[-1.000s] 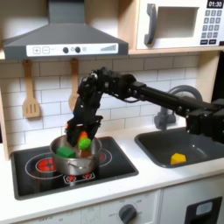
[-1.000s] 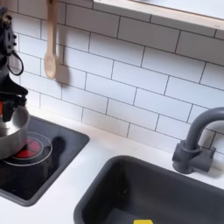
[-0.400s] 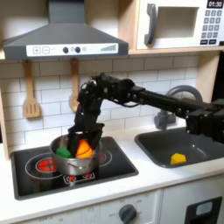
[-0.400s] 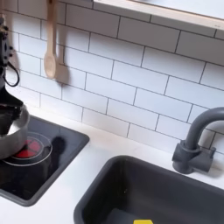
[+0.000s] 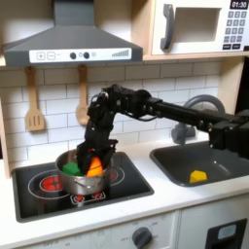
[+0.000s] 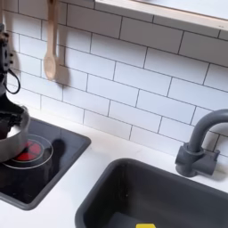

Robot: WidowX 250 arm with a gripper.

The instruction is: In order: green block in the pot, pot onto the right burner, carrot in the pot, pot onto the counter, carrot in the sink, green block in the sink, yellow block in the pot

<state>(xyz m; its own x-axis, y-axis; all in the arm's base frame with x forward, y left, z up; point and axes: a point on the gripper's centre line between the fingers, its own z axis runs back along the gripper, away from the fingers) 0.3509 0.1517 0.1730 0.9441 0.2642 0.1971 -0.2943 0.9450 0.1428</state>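
Carrot (image 5: 94,167) held down in the pot (image 5: 82,176)
We saw the gripper (image 5: 94,156) clamped on it at centre-left; green block (image 5: 72,167) beside it.

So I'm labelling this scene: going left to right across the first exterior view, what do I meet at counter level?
Wooden spatula on the wall → pot on the cooktop, holding the carrot → yellow block in the sink.
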